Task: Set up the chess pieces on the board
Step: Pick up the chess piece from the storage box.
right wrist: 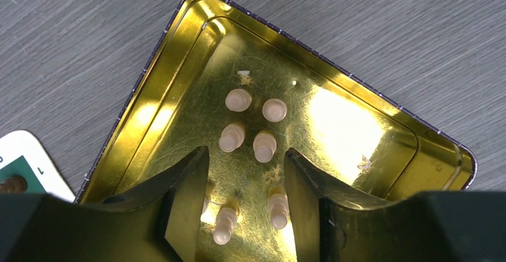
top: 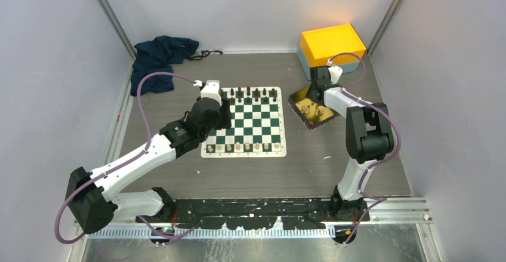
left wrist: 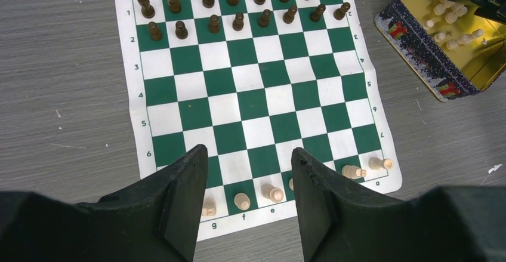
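Left end effector (left wrist: 249, 205) hangs over the left side of the board (left wrist: 250, 104), fingers apart with nothing between them. Right end effector (right wrist: 246, 208) sits low over the gold tray (right wrist: 140, 110) on the desk, right of the board, fingers apart and gripping nothing. Cream chess pieces (left wrist: 241, 201) stand along the board's near row, and more are in the tray. Dark pieces (left wrist: 238, 20) fill the two far rows.

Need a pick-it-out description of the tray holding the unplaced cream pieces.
Find the green-and-white board mid-table, then look just right of it, below the right gripper. A shallow gold tray lies there at an angle, cream pieces inside. Unlike the yellow box behind it, it is shiny, low and open-topped.
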